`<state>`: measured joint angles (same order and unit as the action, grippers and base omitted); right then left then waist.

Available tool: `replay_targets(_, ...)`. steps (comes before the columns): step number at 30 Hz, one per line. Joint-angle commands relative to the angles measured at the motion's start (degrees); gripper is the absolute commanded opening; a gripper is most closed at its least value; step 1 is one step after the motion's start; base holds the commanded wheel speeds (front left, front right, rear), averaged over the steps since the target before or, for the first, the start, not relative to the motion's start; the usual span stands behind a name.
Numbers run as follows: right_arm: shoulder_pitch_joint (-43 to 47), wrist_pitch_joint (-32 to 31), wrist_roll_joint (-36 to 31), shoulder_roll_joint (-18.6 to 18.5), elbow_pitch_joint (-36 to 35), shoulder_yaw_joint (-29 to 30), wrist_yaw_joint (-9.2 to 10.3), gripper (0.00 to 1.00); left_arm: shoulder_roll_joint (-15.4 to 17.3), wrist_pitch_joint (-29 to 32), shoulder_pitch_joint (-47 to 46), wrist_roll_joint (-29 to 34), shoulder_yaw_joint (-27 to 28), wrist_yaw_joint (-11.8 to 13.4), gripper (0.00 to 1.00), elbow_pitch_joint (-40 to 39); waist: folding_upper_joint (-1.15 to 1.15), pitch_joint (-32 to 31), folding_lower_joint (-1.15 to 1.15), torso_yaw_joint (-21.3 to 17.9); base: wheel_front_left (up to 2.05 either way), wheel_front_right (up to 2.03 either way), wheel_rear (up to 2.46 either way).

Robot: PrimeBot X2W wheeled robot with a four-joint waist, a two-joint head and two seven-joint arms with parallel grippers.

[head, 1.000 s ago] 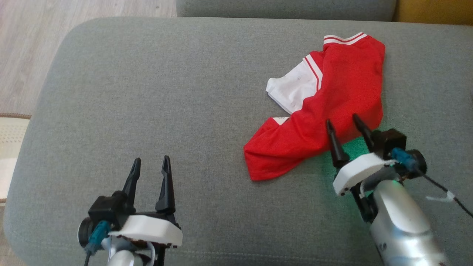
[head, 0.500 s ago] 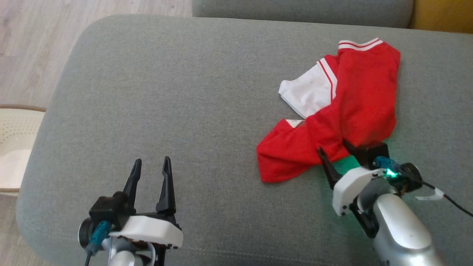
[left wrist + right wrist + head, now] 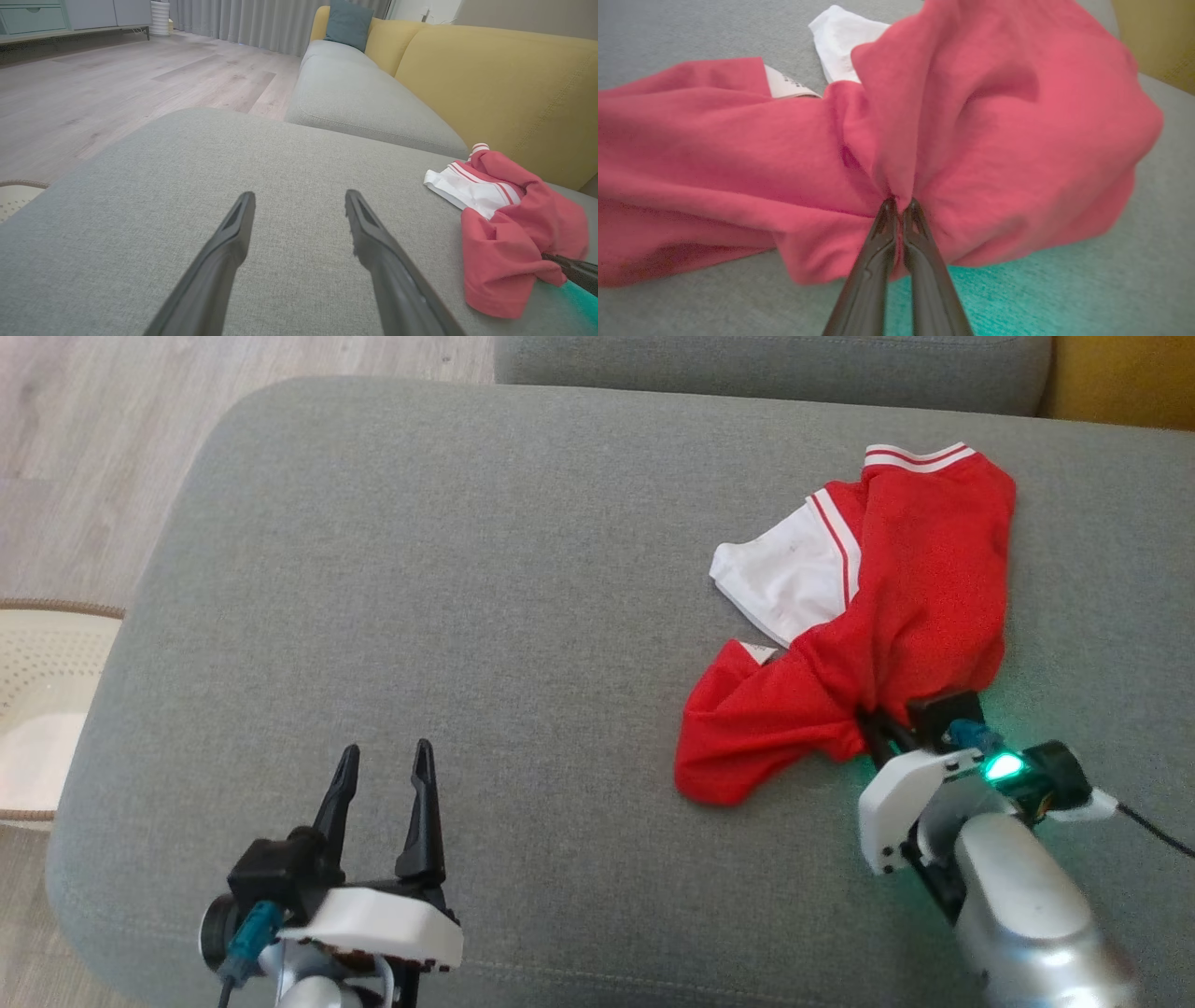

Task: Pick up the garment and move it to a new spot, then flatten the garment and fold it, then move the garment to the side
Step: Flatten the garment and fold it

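1. The garment, red with a white panel and striped trim, lies crumpled on the grey cushion, toward 2 o'clock in the head view.
2. The right gripper reaches in from 5 o'clock. Its two fingers are pressed together, pinching a bunched fold of red cloth at the garment's near edge.
3. The left gripper sits at 7 o'clock, well apart from the garment. Its fingers are spread wide over bare cushion with nothing between them.
4. A cream perforated basket with a brown rim stands on the floor at 9 o'clock, beside the cushion. Something pale shows inside, too blurred to tell what.
5. A green light glows on the right wrist, tinting the cushion beneath.
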<state>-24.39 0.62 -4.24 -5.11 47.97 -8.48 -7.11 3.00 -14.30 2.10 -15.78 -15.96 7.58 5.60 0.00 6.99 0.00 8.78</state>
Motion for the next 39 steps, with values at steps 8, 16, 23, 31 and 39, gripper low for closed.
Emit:
replay_targets(8, -10.42, -0.18, -3.27, -8.38, -0.82, -1.96, -0.37, 0.00, -0.13, -0.70, -1.35, -0.16, 1.32, 0.46, 1.00, -1.78, 0.00, 0.38, 0.00, -0.89, 0.00, 0.00, 0.00)
replay_targets(16, -17.00, -2.73, -4.53, -15.00, 3.47, -0.82, -0.37, 0.00, -0.13, -0.70, -2.36, -0.27, 0.78, 0.13, 1.00, -1.59, 0.00, 1.41, 0.00, 0.02, 0.00, 0.00, 0.00)
replay_targets(23, -20.52, -1.97, -7.96, -17.22, 9.29, 4.24, -0.37, 0.24, -0.13, -0.70, -3.14, -0.25, 0.85, -0.07, 1.00, -1.21, 0.00, 2.18, 0.00, 1.22, 0.00, 0.00, 0.00)
replay_targets(31, -21.46, 2.31, -9.59, -16.16, 12.75, 6.63, -0.37, 1.00, -0.13, -0.70, -2.98, -0.05, 1.49, -0.02, 1.00, -1.27, 0.00, 1.42, 0.00, -0.29, 0.00, 0.00, 0.00)
replay_targets(39, -22.72, 10.18, -8.20, -11.87, 9.83, 2.34, -0.37, 1.00, -0.13, -0.70, -2.44, 0.16, 1.72, -0.28, 1.00, -1.38, 0.00, 0.75, 0.00, -2.56, 0.00, 0.00, 0.00)
